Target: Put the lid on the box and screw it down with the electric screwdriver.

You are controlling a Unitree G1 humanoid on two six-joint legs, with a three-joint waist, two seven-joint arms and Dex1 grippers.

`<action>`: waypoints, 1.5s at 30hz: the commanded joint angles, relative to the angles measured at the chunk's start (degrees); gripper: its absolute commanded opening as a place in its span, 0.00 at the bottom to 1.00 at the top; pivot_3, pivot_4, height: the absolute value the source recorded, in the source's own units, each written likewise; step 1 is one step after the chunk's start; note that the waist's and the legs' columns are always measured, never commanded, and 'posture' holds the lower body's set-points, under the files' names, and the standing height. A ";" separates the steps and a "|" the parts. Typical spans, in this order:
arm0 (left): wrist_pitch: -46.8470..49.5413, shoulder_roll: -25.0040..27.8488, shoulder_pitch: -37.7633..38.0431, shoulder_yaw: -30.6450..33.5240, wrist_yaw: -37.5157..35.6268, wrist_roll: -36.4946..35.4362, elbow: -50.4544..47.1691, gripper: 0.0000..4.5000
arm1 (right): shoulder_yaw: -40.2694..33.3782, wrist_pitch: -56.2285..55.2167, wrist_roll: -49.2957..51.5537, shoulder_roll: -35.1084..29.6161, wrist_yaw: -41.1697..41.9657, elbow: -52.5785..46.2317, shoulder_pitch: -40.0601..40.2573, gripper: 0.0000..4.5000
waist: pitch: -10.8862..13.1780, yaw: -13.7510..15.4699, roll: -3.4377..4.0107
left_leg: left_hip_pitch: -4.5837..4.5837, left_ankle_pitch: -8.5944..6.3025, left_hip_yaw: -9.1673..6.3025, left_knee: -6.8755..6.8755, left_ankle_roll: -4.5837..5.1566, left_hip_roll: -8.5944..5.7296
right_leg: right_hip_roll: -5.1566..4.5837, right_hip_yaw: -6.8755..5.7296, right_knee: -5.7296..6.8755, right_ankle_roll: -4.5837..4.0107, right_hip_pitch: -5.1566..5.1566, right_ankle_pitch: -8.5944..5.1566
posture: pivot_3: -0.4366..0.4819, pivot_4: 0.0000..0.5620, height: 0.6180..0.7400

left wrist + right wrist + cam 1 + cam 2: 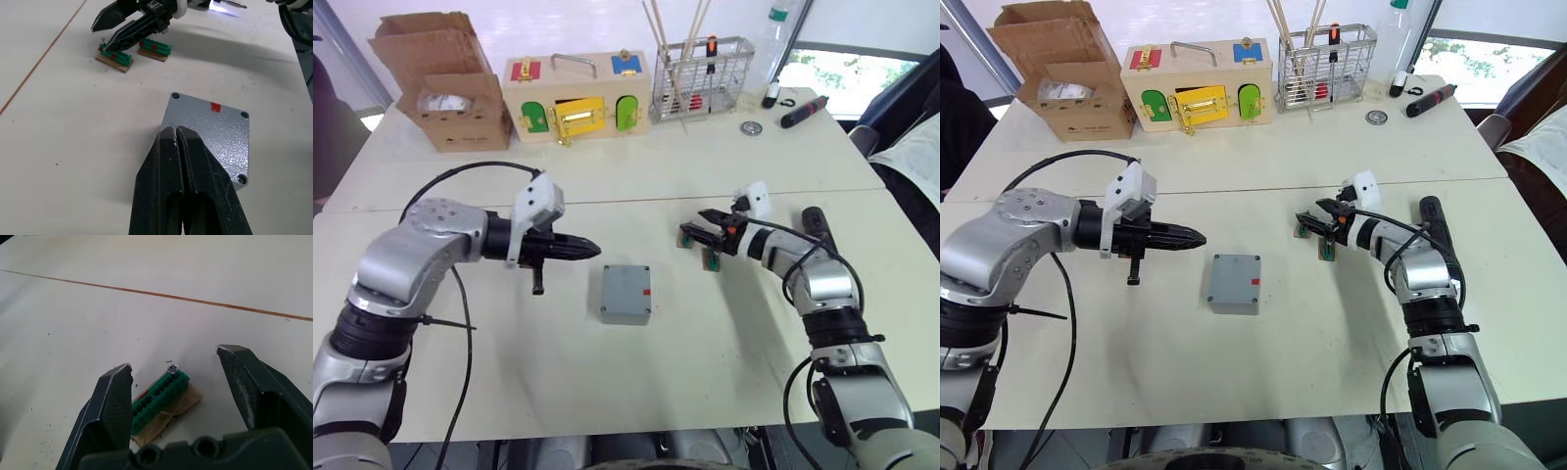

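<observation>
The grey box [626,294] sits mid-table with a small red mark on its right side. A flat grey lid [210,132] with corner holes lies on top of it. My left gripper [592,248] is shut and empty, pointing right, just left of and above the box. My right gripper [176,357] is open, its fingers either side of a green strip [159,399] holding a small screw [172,368]. The dark electric screwdriver [818,230] lies on the table beside my right forearm, its tip light on.
Two green screw strips on brown cards [115,54] lie right of the box. Along the far edge stand a cardboard box [445,88], a wooden box with coloured doors [578,98], a wire basket [702,78] and a black-and-red pen tool [803,111].
</observation>
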 commanded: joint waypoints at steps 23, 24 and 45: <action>-0.60 0.40 0.66 -0.22 0.85 0.47 -1.78 0.00 | -1.53 -2.72 -0.34 0.97 -1.16 -6.39 1.26 0.01 | 0.00 -0.02 0.00 | 0.01 0.01 0.00 0.00 -0.01 0.00 | 0.00 0.00 0.01 0.00 0.00 0.00 | 0.48 0.27 1.00; -0.67 0.40 0.71 -0.28 0.84 0.50 -1.74 0.00 | -1.79 -1.85 0.18 1.12 -1.32 -7.42 1.49 0.01 | 0.00 -0.01 0.00 | 0.01 0.01 0.00 0.00 -0.01 0.00 | 0.00 0.00 0.01 0.00 0.00 0.00 | 0.48 0.27 1.00; -1.04 3.17 2.46 -0.19 -2.34 -0.66 -3.92 0.00 | -1.56 17.81 13.70 -2.62 -1.42 -44.29 10.47 0.01 | 0.00 0.14 0.01 | 0.00 -0.12 -0.06 -0.03 0.21 0.00 | 0.00 0.00 0.00 0.00 0.01 0.00 | 0.48 0.27 1.00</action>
